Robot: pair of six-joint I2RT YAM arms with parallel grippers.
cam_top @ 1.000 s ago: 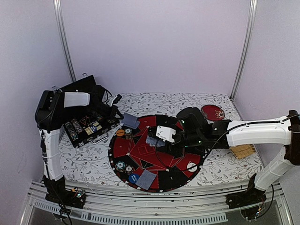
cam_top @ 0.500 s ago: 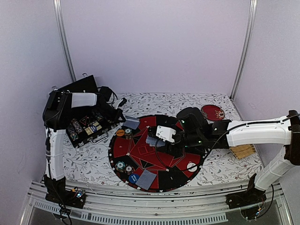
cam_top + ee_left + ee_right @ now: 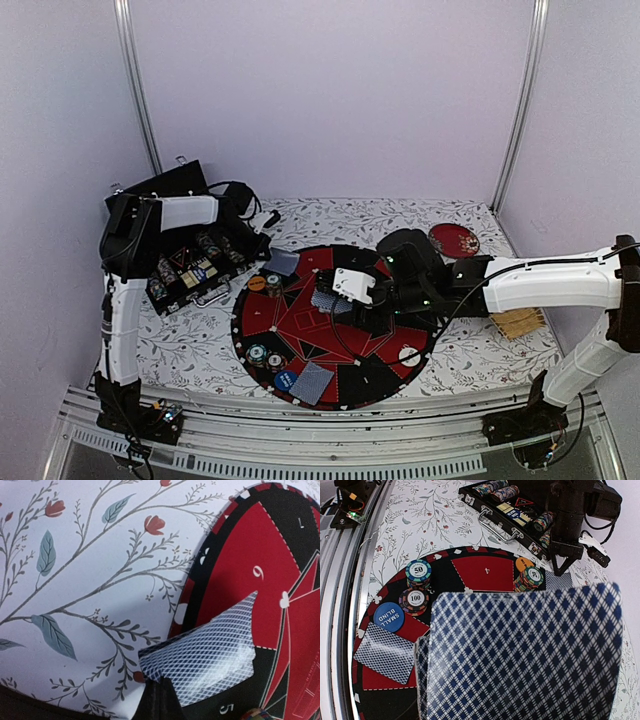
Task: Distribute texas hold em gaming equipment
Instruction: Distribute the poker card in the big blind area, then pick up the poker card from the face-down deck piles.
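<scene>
the left tool is fully closed, its tip right at the near edge of a dealt card. whether it actually pinches that edge cannot be told from here. the card lies face down at the far-left seat of the round felt mat, and one corner hangs past the mat's rim over the flowered worktop. if the tip has any hold or friction on it, pulling away would likely drag the card off its seat or flip it.

a chip stack and an orange button sit just beside that card (close enough that a sideways sweep of the wrist might topple the chips). the open chip case is near on the far-left side, so a wide retreat could clip its handle or lid.

the right tool hovers over the middle of the mat, jaws about half apart and clamped on a stack of cards. one card pokes out at the stack's lower left, so the pack looks loose. a tilt or jolt could fan it, or shed two cards at once onto the wrong seat. the stack also blocks part of the right wrist view, which makes aiming harder.

near-left, two chip stacks, a blue button and dealt cards look settled.
</scene>
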